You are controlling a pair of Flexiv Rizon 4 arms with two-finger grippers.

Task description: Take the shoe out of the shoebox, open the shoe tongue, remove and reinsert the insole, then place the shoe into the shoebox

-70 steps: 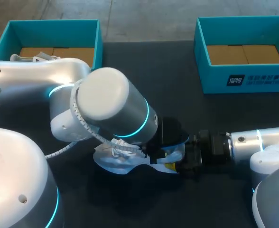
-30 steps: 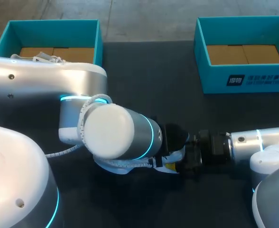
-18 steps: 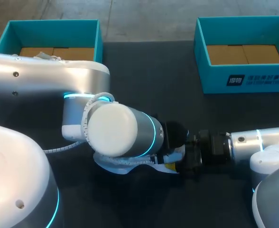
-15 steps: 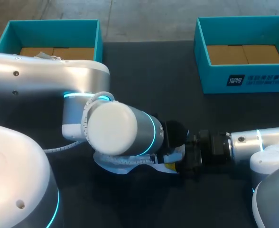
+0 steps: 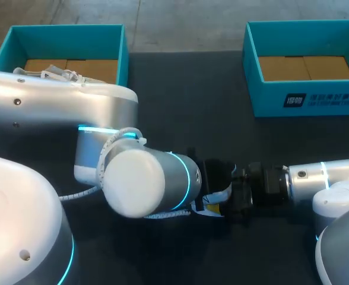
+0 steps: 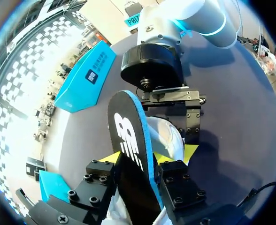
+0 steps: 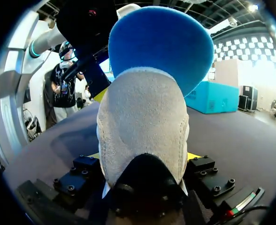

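left pincer (image 6: 137,159): clamped on the insole (image 6: 127,136), one yellow tip on each face; the insole stands on edge, with a black top face bearing a white mark and a blue rim; its far end rises over the heel of the shoe (image 6: 168,136); in the right wrist view its blue underside arches above that heel.

right pincer (image 7: 143,155): closed on the shoe at the heel, one finger on each side of the pale grey heel, which points toward this pincer.

shoe: white and grey, between my two pincers, which face each other; it is out on the near middle of the table (image 5: 186,95); in the head view it is mostly hidden under my left arm (image 5: 133,184), and only a white sliver shows beside the right pincer.

right arm (image 5: 323,178): comes in from the right, lying low along the dark table.

left shoebox (image 5: 122,53): teal, at the far left, with a brown card floor; white laces (image 5: 53,72) show in it above my left arm, the rest hidden.

right shoebox (image 5: 269,101): teal, at the far right, with its brown card floor showing; well apart from the shoe.
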